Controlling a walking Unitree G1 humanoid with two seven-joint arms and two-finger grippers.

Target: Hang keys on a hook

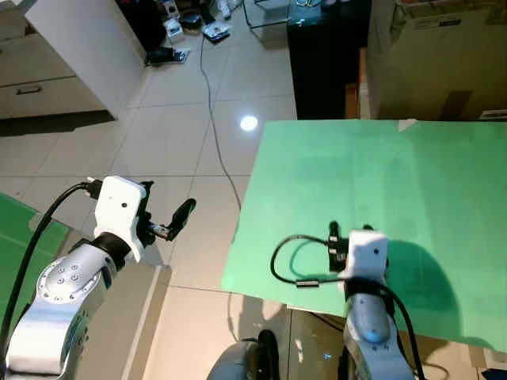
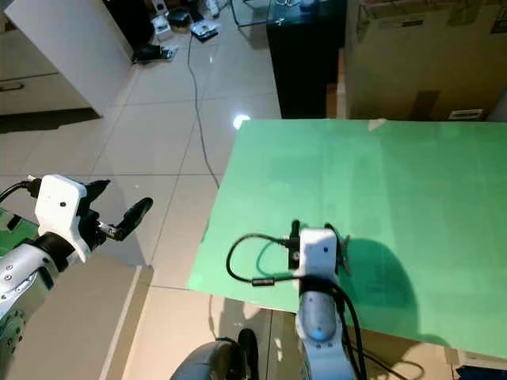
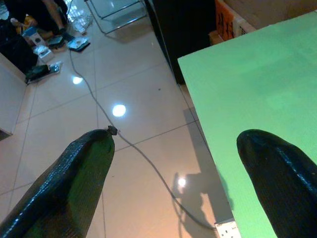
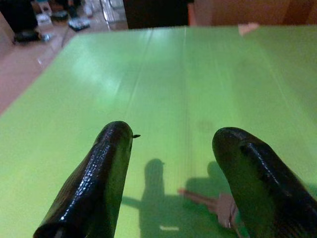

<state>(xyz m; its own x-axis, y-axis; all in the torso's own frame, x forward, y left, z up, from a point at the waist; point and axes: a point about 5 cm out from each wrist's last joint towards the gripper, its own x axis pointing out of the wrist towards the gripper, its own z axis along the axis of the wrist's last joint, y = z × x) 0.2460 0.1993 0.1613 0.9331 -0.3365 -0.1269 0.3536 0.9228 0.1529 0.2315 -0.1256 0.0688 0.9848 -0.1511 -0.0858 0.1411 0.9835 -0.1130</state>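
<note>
The right tool [image 4: 171,173] hangs low over the near part of the green worktop [image 1: 412,206], its two black fingers [image 4: 94,183] spread wide with nothing between them. In the right wrist view the keys [image 4: 218,206] lie flat on the green surface just under and between those fingers, close by the tool's shadow; one pale key blade points away from the rest of the bunch. The fingers are not touching the keys. From the head views the right wrist [image 1: 366,257] sits above the worktop's near edge, a black cable [image 1: 289,261] looping out beside it, and it hides most of the keys from above.

The left tool [image 3: 173,183] is held off to the left of the worktop, above the tiled floor [image 1: 182,119], its fingers [image 3: 69,183] also wide apart and empty. In the head views its black fingertip [image 1: 182,214] points toward the worktop's left edge but stays well apart from it.

A thin cord [image 1: 214,127] trails across the floor tiles toward the far clutter. A black cabinet [image 1: 325,55] and a cardboard box [image 1: 436,55] stand behind the worktop, and a white cupboard [image 1: 71,47] stands at far left.
</note>
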